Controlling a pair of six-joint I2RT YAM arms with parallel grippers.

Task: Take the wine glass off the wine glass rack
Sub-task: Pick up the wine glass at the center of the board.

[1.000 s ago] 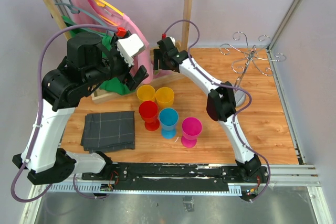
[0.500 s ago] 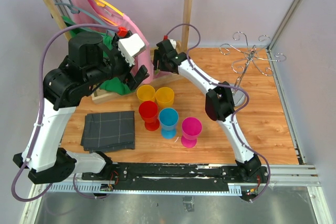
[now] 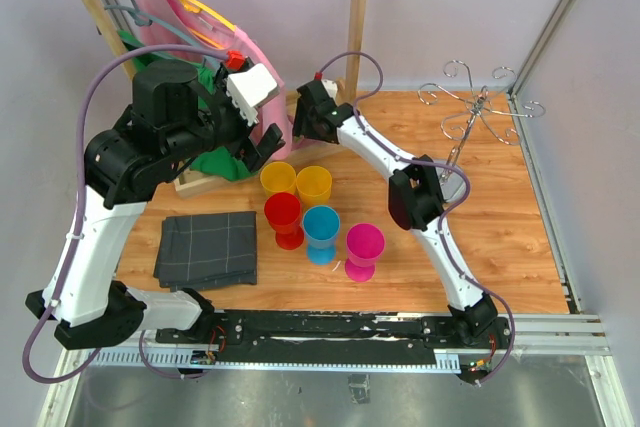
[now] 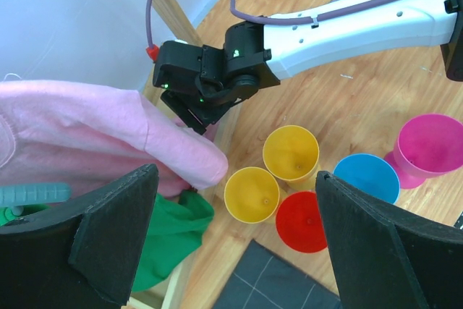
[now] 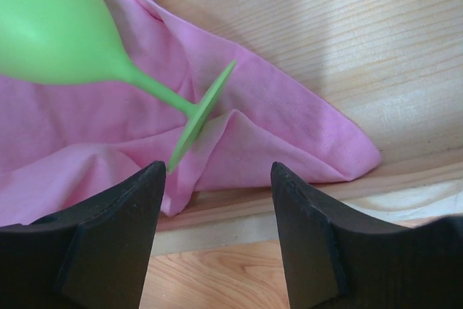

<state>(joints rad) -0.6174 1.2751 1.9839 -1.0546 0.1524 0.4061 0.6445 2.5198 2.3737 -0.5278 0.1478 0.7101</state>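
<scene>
- Grey cloth [image 3: 207, 248]: folded flat, near the near left corner of the worktop [image 3: 500, 237].
- Cups, near the middle of the worktop: magenta [image 3: 364, 245] nearest, then blue [image 3: 321, 227] and red [image 3: 283, 215] side by side, then two yellow cups [image 3: 278, 178] [image 3: 314, 183] just behind them. All stand upright in a close cluster.
- Left end effector [image 4: 235, 175]: raised above the left half of the worktop and looking down on the cups. Its fingers are spread wide and hold nothing.
- Right end effector [image 5: 217, 171]: reached out to the far edge, left of centre, low over the pink garment [image 5: 289, 128]. Its fingers are apart with nothing between them, just short of the glass's foot.
- Wine glass [image 5: 72, 41]: green, lying on its side on the pink garment at the foot of the clothes rack [image 3: 357, 7]. The stem slants down to a foot seen edge-on.
- Wine glass rack [image 3: 478, 107]: chrome wire, upright in the far right corner, well apart from the glass.
</scene>
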